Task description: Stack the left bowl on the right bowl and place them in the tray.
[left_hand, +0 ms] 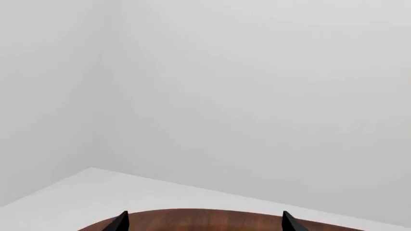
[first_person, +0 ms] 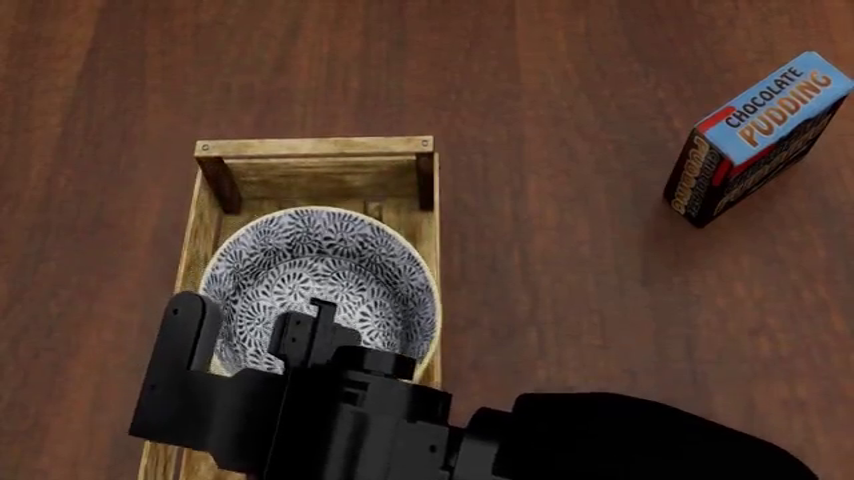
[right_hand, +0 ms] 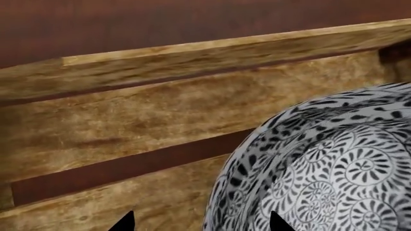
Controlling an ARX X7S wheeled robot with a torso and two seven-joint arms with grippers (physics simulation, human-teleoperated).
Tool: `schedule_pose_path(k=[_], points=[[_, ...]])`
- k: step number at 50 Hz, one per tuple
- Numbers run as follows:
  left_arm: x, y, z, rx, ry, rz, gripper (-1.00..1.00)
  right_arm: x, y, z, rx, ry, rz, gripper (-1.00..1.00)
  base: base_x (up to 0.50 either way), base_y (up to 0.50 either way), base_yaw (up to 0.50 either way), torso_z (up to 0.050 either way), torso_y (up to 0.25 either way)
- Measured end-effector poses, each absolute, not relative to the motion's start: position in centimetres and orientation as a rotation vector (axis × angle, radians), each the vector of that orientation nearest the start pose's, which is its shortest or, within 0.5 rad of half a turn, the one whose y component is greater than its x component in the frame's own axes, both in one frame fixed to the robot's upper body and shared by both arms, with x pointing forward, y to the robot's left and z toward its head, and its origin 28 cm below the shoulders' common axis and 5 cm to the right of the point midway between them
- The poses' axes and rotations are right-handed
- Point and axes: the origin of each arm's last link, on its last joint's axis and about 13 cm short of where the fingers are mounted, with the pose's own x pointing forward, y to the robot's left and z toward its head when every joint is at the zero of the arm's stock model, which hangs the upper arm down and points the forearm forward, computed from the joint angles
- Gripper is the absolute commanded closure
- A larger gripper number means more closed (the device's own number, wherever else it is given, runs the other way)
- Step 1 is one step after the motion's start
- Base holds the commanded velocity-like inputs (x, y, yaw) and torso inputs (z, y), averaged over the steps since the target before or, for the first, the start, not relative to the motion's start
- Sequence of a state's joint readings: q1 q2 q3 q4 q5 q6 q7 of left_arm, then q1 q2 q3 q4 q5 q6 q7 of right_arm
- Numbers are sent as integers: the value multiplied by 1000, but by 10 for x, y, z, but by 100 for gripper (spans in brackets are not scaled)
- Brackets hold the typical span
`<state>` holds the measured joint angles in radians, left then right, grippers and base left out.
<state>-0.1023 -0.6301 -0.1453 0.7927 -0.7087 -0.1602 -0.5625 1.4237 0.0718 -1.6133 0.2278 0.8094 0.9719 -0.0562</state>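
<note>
One hand [right_hand: 199,226] hovers spread above the bowl [right_hand: 334,173], touching nothing.

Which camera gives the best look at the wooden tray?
The head view: the tray shows its far end and both sides around the bowl. The right wrist view shows only slats and one wall of the tray close up, beside the bowl; the left wrist view shows none.
</note>
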Motion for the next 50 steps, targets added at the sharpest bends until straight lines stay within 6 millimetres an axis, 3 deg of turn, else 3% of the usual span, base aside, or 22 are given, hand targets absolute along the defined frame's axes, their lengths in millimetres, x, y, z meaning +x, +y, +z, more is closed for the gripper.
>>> schedule_pose_path(k=[50], points=[[181, 275, 212, -150, -634, 163, -100, 279, 24, 212, -1207, 405, 850, -100, 0, 0, 0, 0, 0]])
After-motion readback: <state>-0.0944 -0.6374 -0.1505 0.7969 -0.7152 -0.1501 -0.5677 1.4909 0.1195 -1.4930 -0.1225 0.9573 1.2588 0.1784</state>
